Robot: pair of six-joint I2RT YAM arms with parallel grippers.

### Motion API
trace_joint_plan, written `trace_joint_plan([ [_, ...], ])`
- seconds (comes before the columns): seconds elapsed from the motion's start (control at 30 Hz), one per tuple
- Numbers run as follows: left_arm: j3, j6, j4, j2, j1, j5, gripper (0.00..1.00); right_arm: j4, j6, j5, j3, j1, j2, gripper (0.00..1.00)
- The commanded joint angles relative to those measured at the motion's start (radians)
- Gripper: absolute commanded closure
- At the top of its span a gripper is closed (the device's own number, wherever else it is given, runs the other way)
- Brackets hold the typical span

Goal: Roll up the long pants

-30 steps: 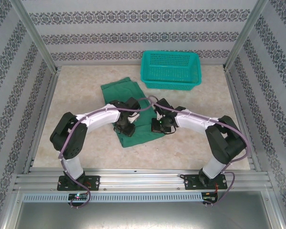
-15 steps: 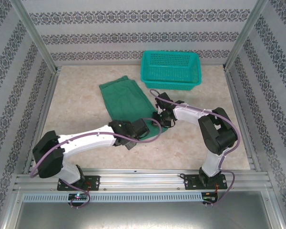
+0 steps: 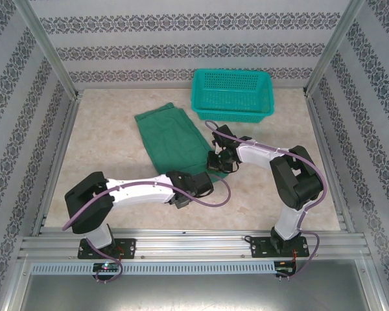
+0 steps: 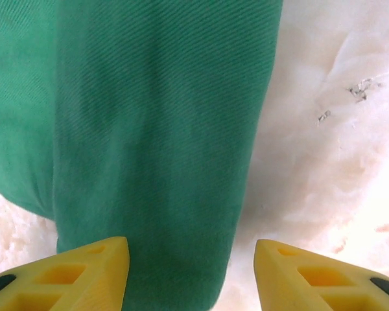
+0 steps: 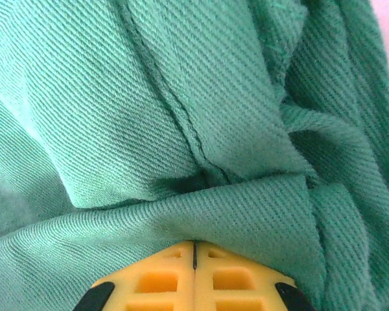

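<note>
The long pants (image 3: 172,139) lie as a flat dark green strip on the table, running from back left toward the middle. My left gripper (image 3: 196,186) sits low at their near end. In the left wrist view its yellow fingers (image 4: 94,272) stand apart, with the pants' right edge (image 4: 246,194) passing between them over the table. My right gripper (image 3: 216,162) is at the pants' right near edge. Its fingers (image 5: 194,262) are pressed together at a bunched fold of the pants (image 5: 233,207), which puckers toward their tips.
A teal mesh basket (image 3: 233,97) stands at the back, just right of the pants' far end. Bare marbled tabletop (image 3: 110,149) lies to the left and along the near side. Metal frame posts and patterned walls close in the table.
My left arm has drawn back from over the pants and now lies low at their near end, its jaws spreading. The pants lie no longer than before. My right gripper shifted slightly, still shut.
</note>
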Motion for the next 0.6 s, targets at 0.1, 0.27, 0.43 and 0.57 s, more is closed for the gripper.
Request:
trace_joint_plan([
  [0.1, 0.039, 0.069, 0.048, 0.074, 0.019, -0.017, 0.41, 0.046, 0.014, -0.022, -0.030, -0.022, 0.012, 1.00],
  [0.27, 0.049, 0.074, 0.065, 0.108, 0.093, -0.030, 0.39, 0.060, 0.018, -0.029, -0.044, -0.026, 0.006, 1.00],
  [0.43, 0.085, 0.095, 0.061, 0.140, 0.183, 0.011, 0.35, 0.064, 0.019, -0.030, -0.046, -0.028, 0.005, 1.00],
  [0.57, 0.113, 0.086, 0.046, 0.204, 0.221, 0.046, 0.52, 0.047, 0.015, -0.026, -0.039, -0.028, 0.004, 1.00],
])
